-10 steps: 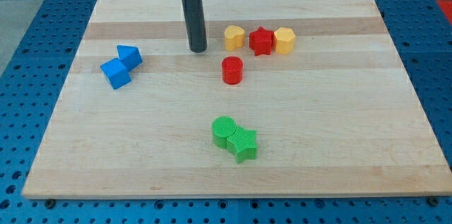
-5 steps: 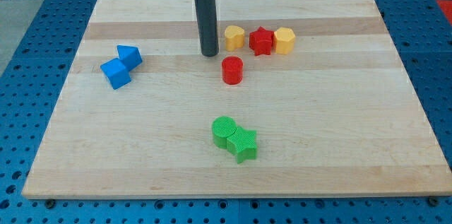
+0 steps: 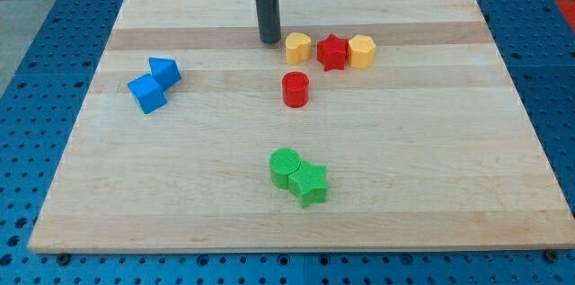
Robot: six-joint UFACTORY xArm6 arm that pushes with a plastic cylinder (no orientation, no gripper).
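Observation:
My tip (image 3: 270, 40) rests on the board just to the upper left of a yellow block (image 3: 298, 48), close to it with a narrow gap showing. That yellow block heads a row with a red star (image 3: 331, 52) and a second yellow block (image 3: 361, 52). Below the row stands a red cylinder (image 3: 296, 89). Two blue blocks sit together at the view's left, a cube (image 3: 146, 93) and another piece (image 3: 165, 71). A green cylinder (image 3: 285, 165) touches a green star (image 3: 309, 183) near the view's bottom.
The wooden board (image 3: 431, 159) lies on a blue perforated table (image 3: 36, 69). The rod's dark shaft rises out of the view's top.
My tip first slid right and slightly down, then moved up toward the view's top, ending beside the left yellow block. No block has shifted.

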